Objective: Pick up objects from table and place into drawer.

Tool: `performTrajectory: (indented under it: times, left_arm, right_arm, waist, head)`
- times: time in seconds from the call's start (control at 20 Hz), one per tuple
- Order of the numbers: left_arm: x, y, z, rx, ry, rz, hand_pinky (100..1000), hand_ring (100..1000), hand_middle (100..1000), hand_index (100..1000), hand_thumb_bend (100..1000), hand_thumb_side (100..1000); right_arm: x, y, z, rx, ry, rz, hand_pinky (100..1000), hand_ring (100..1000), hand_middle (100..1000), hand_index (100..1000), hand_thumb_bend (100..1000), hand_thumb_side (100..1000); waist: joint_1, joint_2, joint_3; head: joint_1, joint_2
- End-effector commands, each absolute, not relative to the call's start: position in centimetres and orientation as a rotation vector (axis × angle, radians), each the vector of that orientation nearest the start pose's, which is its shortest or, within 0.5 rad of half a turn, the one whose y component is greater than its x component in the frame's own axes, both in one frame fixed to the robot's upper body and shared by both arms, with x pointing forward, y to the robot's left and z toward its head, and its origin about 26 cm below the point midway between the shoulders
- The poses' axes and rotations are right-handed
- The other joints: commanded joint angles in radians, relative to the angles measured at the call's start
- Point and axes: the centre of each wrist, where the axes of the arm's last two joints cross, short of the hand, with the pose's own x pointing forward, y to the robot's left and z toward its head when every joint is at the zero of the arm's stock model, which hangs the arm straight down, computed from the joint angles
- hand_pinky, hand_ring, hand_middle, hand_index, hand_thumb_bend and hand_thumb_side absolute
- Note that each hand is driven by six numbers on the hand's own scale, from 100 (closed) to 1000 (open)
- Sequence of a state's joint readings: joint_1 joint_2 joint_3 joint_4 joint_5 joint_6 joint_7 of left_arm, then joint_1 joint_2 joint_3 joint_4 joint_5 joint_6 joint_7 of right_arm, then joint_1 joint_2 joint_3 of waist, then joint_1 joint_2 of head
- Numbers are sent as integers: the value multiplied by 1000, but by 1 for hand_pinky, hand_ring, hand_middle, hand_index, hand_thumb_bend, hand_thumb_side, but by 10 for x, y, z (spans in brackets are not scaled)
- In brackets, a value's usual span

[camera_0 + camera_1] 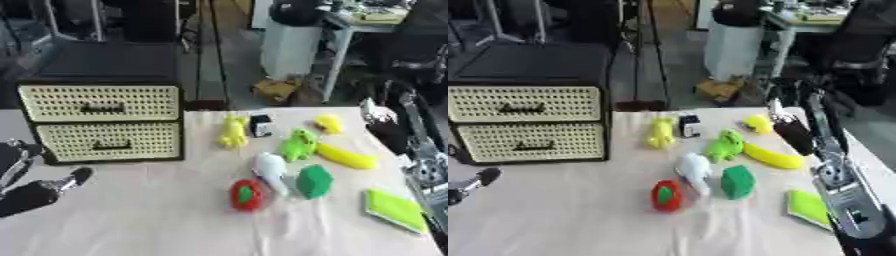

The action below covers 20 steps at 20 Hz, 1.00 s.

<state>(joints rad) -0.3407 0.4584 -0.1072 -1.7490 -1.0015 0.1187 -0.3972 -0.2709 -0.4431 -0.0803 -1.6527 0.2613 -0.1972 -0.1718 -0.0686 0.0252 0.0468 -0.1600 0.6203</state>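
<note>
Right eye view: right hand (791, 131), grasp state indeterminate, hovers beside banana (773, 156); probably light, smooth; grip mid-body.

A lab or workshop is suggested — a concrete floor (236, 60), a cluttered bench (367, 22), metal stands (636, 50) and a white bin (732, 47) are seen behind the table (157, 220).

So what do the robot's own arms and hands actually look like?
The right arm is a silvery metal frame with round joints and dark cut-outs, ending in a black right hand with a pale tip. The left arm is mostly black, with a silver joint before the dark left hand. Any cables or markings are too blurred to make out.
</note>
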Motion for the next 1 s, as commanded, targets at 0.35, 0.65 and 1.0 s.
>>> performTrajectory:
  times: [0.35, 0.65, 1.0]
  left_arm:
    - [333, 282, 175, 1087, -1456, -1272, 100, 100, 100, 674, 614, 1000]
    - [334, 282, 174, 1091, -1438, -1284, 100, 100, 100, 686, 655, 1000]
    - [353, 272, 172, 1119, -1407, -1350, 100, 100, 100, 769, 682, 1000]
  right_arm:
    - [330, -340, 144, -715, -2135, 427, 600, 703, 721, 764, 100, 648]
    - [329, -342, 141, -717, -2125, 427, 600, 703, 720, 764, 100, 646]
    - [330, -341, 139, -711, -2121, 428, 600, 704, 720, 765, 100, 647]
  waist:
    - [5, -7, -3]
    - [5, -5, -4]
    - [4, -7, -8]
  head:
    - [3, -7]
    - [4, -8]
    - [8, -8]
